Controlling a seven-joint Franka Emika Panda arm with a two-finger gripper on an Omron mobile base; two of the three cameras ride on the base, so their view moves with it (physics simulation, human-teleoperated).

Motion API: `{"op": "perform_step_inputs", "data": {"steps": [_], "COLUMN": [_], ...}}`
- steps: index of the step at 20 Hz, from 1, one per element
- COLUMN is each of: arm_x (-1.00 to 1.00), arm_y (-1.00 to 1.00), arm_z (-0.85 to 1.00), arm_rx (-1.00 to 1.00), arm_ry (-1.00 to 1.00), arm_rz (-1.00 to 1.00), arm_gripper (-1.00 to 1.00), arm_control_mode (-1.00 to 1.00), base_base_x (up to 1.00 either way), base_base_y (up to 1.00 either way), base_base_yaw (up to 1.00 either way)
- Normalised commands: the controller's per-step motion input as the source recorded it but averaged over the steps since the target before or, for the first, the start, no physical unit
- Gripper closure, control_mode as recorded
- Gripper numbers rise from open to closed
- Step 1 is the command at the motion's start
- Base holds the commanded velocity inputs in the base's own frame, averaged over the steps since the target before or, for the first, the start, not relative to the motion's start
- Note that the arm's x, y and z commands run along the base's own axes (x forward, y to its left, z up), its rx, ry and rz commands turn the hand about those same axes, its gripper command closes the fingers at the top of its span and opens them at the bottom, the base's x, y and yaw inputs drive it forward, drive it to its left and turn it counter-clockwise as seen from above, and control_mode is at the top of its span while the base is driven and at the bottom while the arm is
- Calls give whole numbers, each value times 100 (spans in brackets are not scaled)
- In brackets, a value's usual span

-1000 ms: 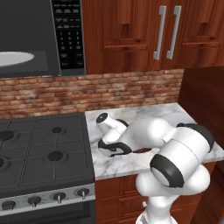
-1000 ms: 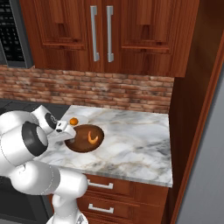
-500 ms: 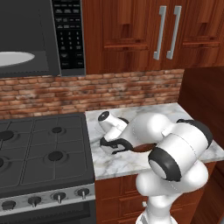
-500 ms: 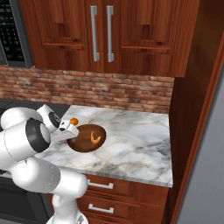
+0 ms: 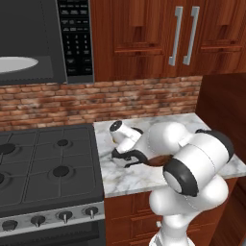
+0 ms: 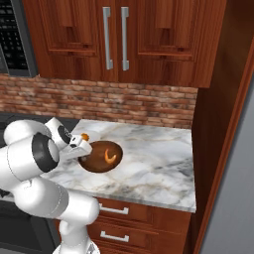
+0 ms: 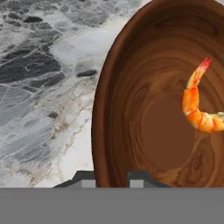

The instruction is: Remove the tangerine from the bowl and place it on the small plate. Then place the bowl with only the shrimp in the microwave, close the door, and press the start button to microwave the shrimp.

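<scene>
No readable text anywhere. Pale marks on the keypad panel (image 5: 75, 41) at the right of the microwave (image 5: 33, 43), too small and blurred to make out.

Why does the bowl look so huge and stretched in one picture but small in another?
In the hand view the camera sits right at the bowl, so its rim bulges, runs off the frame, and the shrimp looks big. In the right base view the bowl is farther off, so it looks small and whole.
</scene>
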Motion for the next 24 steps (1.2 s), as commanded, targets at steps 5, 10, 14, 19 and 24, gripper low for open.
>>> {"op": "perform_step_inputs", "data": {"steps": [5, 10, 14, 19, 24], "arm_x": [-42, -51, -44, -46, -52], "arm_y": [2, 23, 19, 12, 5], "arm_z": [57, 91, 86, 74, 68], "arm_rx": [0, -3, -1, -1, -1], "arm_ry": [-3, -4, 0, 0, 0], "arm_rz": [0, 0, 0, 0, 0], "arm_gripper": [100, 100, 100, 100, 100], "arm_control_mode": [-100, -100, -100, -100, -100], "base_base_x": [0, 0, 0, 0, 0], "base_base_y": [0, 0, 0, 0, 0], "base_base_yaw": [0, 0, 0, 0, 0]}}
